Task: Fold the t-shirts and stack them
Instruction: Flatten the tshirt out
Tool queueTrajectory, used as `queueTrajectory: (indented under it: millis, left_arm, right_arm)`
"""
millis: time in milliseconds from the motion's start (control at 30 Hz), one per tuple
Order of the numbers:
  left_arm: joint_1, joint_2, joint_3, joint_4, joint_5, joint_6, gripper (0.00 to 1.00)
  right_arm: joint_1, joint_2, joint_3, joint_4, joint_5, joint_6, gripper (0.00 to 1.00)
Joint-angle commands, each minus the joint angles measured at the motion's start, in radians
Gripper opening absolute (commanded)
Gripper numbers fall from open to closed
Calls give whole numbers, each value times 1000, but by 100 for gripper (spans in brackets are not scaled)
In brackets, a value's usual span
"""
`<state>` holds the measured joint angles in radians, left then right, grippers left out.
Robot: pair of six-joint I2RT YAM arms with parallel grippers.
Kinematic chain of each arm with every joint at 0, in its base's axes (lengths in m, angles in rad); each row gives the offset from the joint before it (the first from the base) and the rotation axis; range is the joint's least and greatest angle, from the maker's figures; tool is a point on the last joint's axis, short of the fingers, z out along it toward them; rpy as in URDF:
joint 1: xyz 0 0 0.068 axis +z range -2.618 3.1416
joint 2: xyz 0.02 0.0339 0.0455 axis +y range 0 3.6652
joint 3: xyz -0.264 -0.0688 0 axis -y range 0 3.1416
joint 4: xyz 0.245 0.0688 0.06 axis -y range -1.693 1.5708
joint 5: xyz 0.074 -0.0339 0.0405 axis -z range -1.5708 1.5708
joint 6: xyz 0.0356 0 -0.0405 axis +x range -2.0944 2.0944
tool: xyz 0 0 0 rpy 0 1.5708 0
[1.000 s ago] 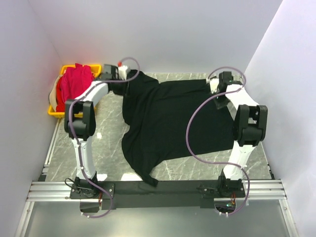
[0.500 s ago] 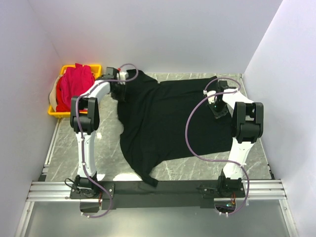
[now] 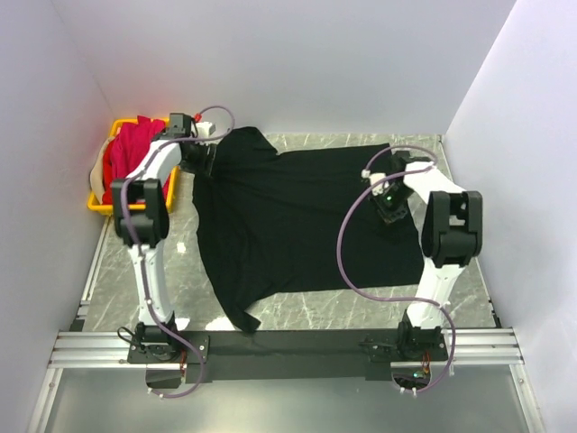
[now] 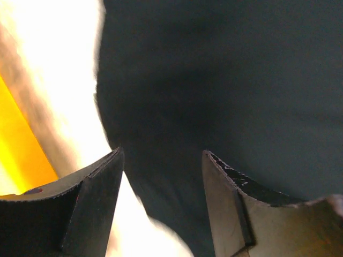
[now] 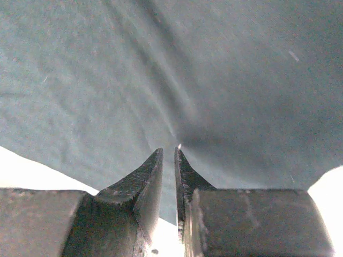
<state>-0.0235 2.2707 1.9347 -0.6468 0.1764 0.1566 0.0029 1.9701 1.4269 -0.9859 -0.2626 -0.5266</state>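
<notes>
A large black t-shirt (image 3: 297, 225) lies spread across the marble table, one sleeve trailing toward the front edge. My left gripper (image 3: 200, 161) hangs over its far left corner; in the left wrist view its jaws (image 4: 161, 155) stand open with black cloth (image 4: 225, 80) beneath them and nothing gripped. My right gripper (image 3: 388, 200) sits on the shirt's right part. In the right wrist view its jaws (image 5: 169, 150) are almost together, and creases in the cloth (image 5: 107, 80) run to their tips. Magenta-pink t-shirts (image 3: 135, 149) are heaped in the crate.
A yellow plastic crate (image 3: 97, 206) stands at the far left against the wall, and its yellow side (image 4: 16, 144) shows in the left wrist view. White walls close in the table on three sides. The arms' mounting rail (image 3: 288, 347) runs along the near edge.
The black shirt has slid left across the table. My left arm swung left toward the crate and its jaws opened. My right gripper moved slightly nearer and leftward with the cloth.
</notes>
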Motion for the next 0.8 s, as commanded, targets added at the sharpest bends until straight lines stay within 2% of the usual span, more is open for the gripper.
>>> queueTrajectory:
  millis: [0, 167, 267, 300, 333, 433, 533, 633, 767]
  left_arm:
    - [-13, -262, -109, 59, 138, 43, 66]
    - [-16, -431, -325, -51, 267, 158, 63]
    - [-19, -511, -465, -189, 330, 312, 62]
    - [-19, -534, -505, -224, 351, 416, 63]
    - [-21, -562, -598, -272, 362, 464, 64]
    - [-35, -675, -786, -300, 316, 624, 69]
    - [-58, -749, -917, -278, 269, 722, 72]
    - [-110, -775, -995, -200, 220, 706, 71]
    - [-187, -749, -1059, -10, 91, 629, 64]
  right_arm:
    - [-75, -109, 66, -66, -64, -4, 21]
    - [-76, -134, 41, -63, -15, -27, 20]
    - [-67, -126, -6, -65, -6, -36, 20]
    - [-66, -129, -23, -50, -1, -38, 20]
    - [-60, -134, -52, -43, 0, -38, 20]
    - [-52, -113, -77, -31, 14, -32, 20]
    - [-46, -71, -75, -34, 16, -29, 20]
    - [-40, -34, -80, -10, 36, -23, 20]
    - [-40, 7, -100, 33, 95, -7, 19]
